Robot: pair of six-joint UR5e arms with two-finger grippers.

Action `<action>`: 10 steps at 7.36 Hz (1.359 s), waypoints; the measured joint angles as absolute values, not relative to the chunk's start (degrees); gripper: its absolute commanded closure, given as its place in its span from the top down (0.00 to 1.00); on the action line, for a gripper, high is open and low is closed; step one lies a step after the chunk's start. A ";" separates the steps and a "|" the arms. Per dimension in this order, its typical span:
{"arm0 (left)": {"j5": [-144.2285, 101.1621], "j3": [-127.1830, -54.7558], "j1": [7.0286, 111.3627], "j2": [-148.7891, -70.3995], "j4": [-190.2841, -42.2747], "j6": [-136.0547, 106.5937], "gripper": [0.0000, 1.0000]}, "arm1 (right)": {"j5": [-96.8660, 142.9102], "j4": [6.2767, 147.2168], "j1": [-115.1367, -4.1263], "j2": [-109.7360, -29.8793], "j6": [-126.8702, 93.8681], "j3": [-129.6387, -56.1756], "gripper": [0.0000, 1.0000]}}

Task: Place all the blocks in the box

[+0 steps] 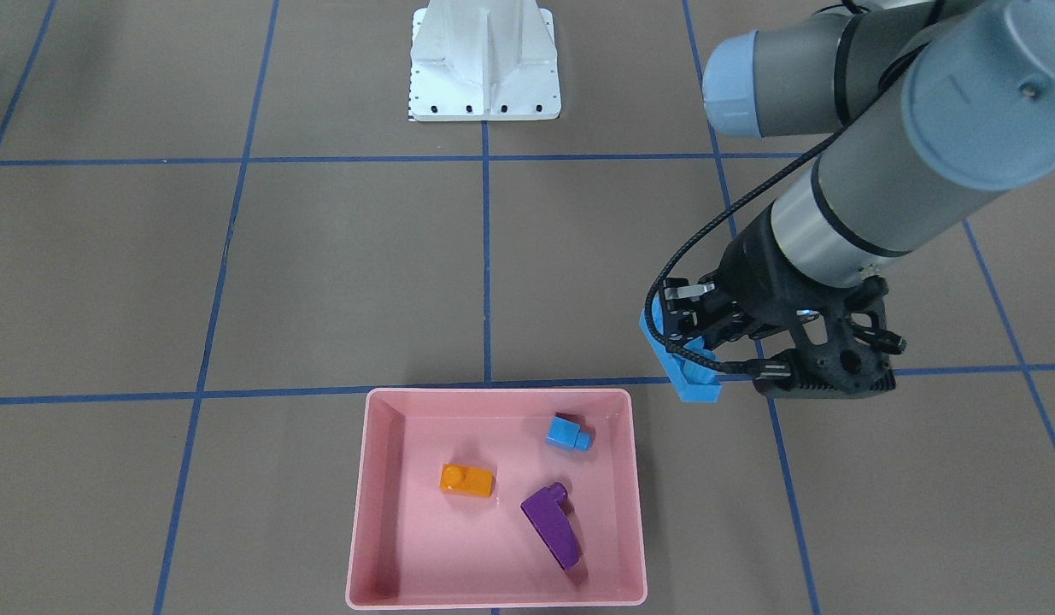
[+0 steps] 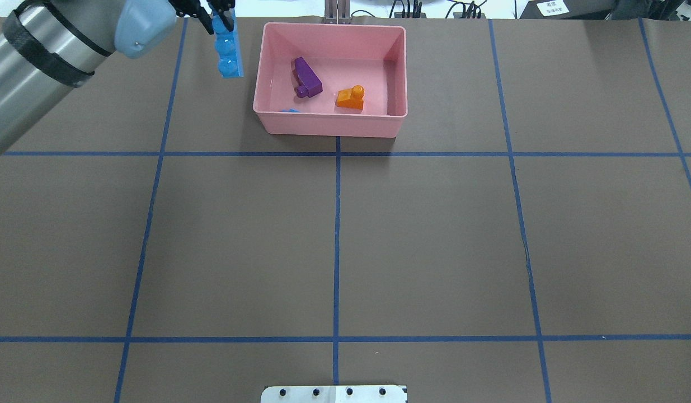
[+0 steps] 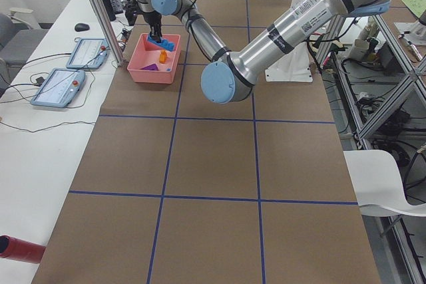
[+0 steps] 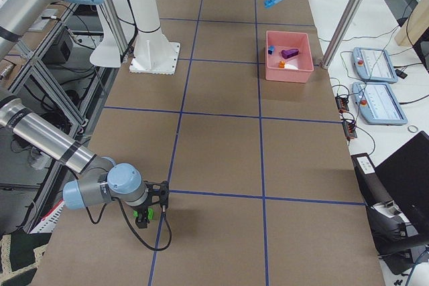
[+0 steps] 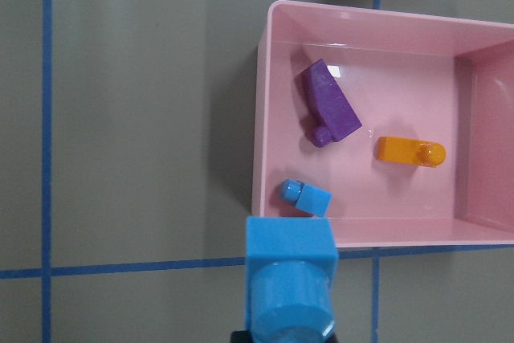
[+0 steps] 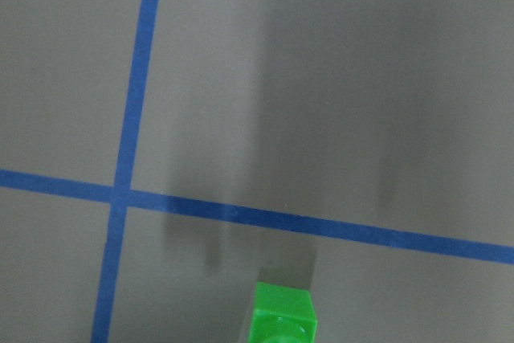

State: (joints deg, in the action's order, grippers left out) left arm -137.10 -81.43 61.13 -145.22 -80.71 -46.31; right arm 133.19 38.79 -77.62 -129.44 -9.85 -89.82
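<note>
So left gripper (image 2: 214, 15) is clamped on the bar (image 2: 229, 56), hanging just left of the box (image 2: 328, 124) in the overhead view; right gripper (image 4: 145, 211), can't tell.

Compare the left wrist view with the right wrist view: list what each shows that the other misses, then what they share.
Only the left wrist view: the pink box holding the purple block, orange block and small blue block, plus the long blue bar end-on in the foreground. Only the right wrist view: the green block at the bottom edge. Both: the brown table crossed by blue tape lines.
</note>
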 measured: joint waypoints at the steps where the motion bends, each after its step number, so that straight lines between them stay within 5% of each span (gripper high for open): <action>1: -136.98 -79.66 60.30 -146.90 -80.93 -46.72 0.00 | 134.29 38.48 -77.57 -128.74 -9.96 -88.42 1.00; 8: -136.84 -78.59 59.76 -148.46 -81.03 -46.55 0.00 | 142.00 38.42 -76.94 -122.15 -9.83 -79.53 0.99; 10: -136.85 -78.70 59.76 -148.43 -81.02 -46.50 0.00 | 142.56 38.41 -76.85 -122.02 -10.07 -79.39 0.88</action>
